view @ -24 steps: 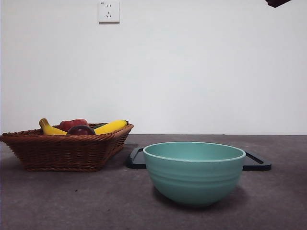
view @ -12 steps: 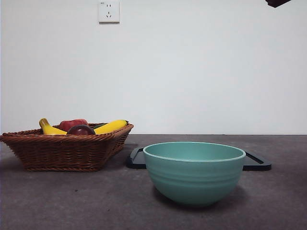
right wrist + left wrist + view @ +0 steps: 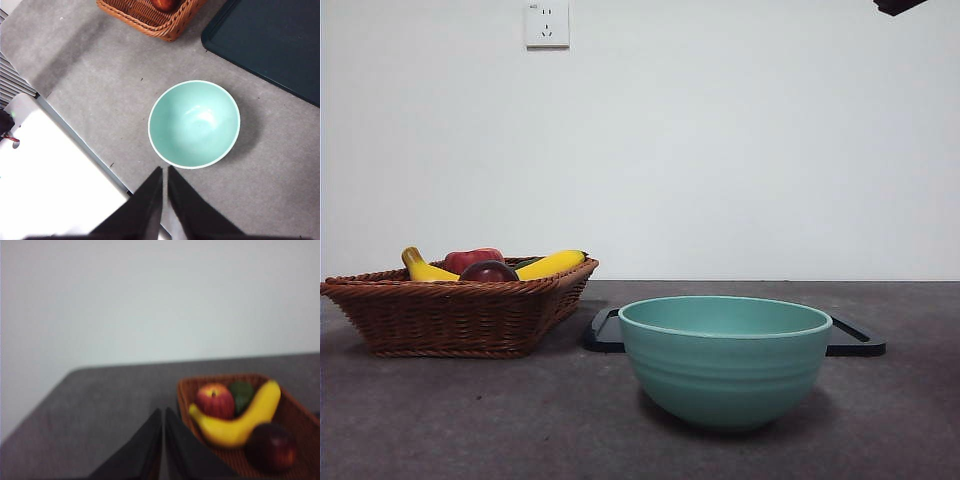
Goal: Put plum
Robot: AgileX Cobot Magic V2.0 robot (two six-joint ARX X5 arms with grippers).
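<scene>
Starting nearest the front camera: a teal bowl (image 3: 725, 358), upright and empty, open for dropping fruit in, likely the destination, though the task names none. Just behind it, a dark tray (image 3: 855, 340) flat on the grey table (image 3: 470, 420). Farther back and well apart to one side, a wicker basket (image 3: 450, 315) holding the plum (image 3: 488, 271) against its near wall, beside a yellow banana (image 3: 552, 264), a red apple (image 3: 472, 259) and a green fruit (image 3: 242, 394). No grasp begun yet. Left gripper (image 3: 163, 427) raised short of the basket, jaws pressed together on nothing, pointed toward the fruit. Right gripper (image 3: 164, 185) high over the bowl's near rim, tilted downward, jaws likewise closed and empty; only a black tip at the front view's top corner.
</scene>
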